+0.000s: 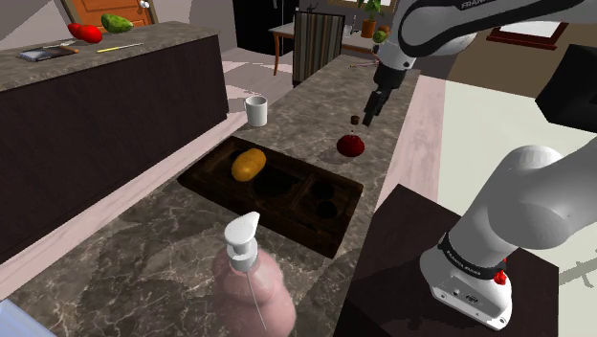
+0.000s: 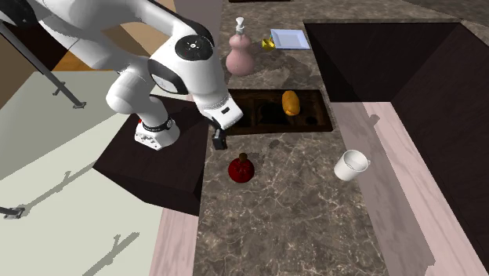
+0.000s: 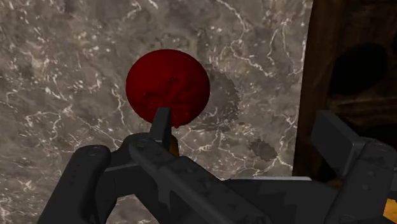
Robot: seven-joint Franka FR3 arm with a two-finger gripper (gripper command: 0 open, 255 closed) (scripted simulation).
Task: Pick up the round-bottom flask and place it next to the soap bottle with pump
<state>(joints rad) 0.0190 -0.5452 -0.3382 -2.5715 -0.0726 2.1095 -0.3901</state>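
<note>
So the arm is at the reach-in stage. The jaws are spread wide with nothing in them, hanging above the counter (image 1: 143, 263) just beside the round-bottom flask (image 1: 351, 145), not around it. The flask is dark red and looks to be standing upright on the marbled top. In the shoulder view it's in the far right part, just past the far corner of the sunken dark sink (image 1: 287, 225). In the wrist view the red bulb (image 3: 168, 88) sits out ahead of one jaw rather than in the gap, so closing now would likely just nudge it.

To do this step well, the hand probably needs to slide sideways until the bulb is centred between the jaws, then drop straight down. A round belly is slippery to pinch, so the neck, or a squeeze right across the widest part, seems the safer bet. Off-centre contact could roll it toward the sink edge, which is close.

The soap bottle with pump (image 1: 251, 278) is pink and stands at the near end of the counter in the shoulder view, across the sink and well apart from the flask. The carry has to clear the sink, which has a yellowish lump (image 1: 249, 165) in it. A white cup (image 1: 255, 110) stands far left, out of the way.
</note>
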